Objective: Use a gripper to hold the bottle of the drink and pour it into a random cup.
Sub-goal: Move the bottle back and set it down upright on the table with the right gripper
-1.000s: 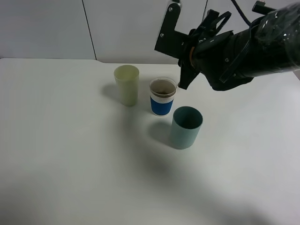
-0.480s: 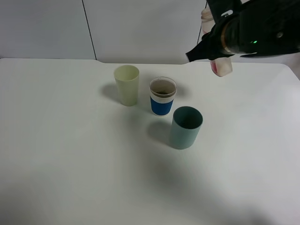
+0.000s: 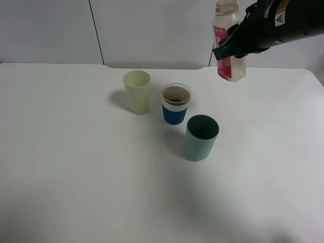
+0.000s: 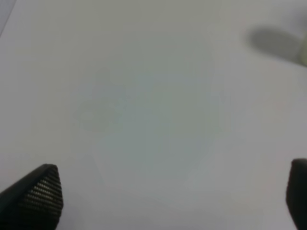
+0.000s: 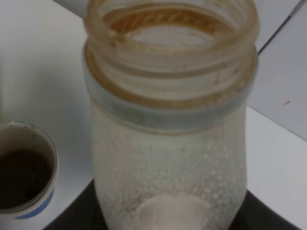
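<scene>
My right gripper point(image 3: 243, 41) is shut on the bottle of the drink point(image 3: 227, 44) and holds it upright, high above the table's back right. The bottle is nearly empty, with an open neck and a pink-red label; it fills the right wrist view point(image 5: 170, 129). The cup point(image 3: 175, 104), white with a blue band, stands at the table's middle with brown liquid in it, below and left of the bottle; it also shows in the right wrist view point(image 5: 24, 172). My left gripper point(image 4: 168, 201) is open over bare white table and does not show in the exterior view.
A pale yellow-green tumbler point(image 3: 137, 91) stands left of the cup. A teal cup point(image 3: 201, 136) stands in front of it to the right. The white table point(image 3: 76, 167) meets a grey wall at the back.
My right gripper has risen and moved right, away from the cup. The bottle has turned from tilted to upright.
</scene>
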Motion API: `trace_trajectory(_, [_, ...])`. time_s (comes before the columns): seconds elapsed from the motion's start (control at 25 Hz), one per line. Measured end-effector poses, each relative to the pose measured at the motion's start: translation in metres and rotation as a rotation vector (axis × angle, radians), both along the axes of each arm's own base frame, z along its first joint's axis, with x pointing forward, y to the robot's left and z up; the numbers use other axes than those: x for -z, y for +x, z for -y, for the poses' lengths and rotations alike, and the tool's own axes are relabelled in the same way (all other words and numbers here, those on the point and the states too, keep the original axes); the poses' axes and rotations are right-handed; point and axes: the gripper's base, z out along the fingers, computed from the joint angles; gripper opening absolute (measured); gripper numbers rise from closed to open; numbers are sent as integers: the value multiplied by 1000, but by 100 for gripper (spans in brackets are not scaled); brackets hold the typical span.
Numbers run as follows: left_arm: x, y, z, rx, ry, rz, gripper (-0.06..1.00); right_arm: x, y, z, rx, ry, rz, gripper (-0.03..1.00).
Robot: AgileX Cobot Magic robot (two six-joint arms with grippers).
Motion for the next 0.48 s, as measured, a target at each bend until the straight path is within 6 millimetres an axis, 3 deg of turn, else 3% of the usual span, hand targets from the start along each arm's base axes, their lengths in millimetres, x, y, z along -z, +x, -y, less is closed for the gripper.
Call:
trace_trajectory(0.24, [0,0,0,0,0,0,93,19,3,25,80,156,90,37])
trace_trajectory(0.48, [0,0,0,0,0,0,93,40,-9,31,70,272,245,37])
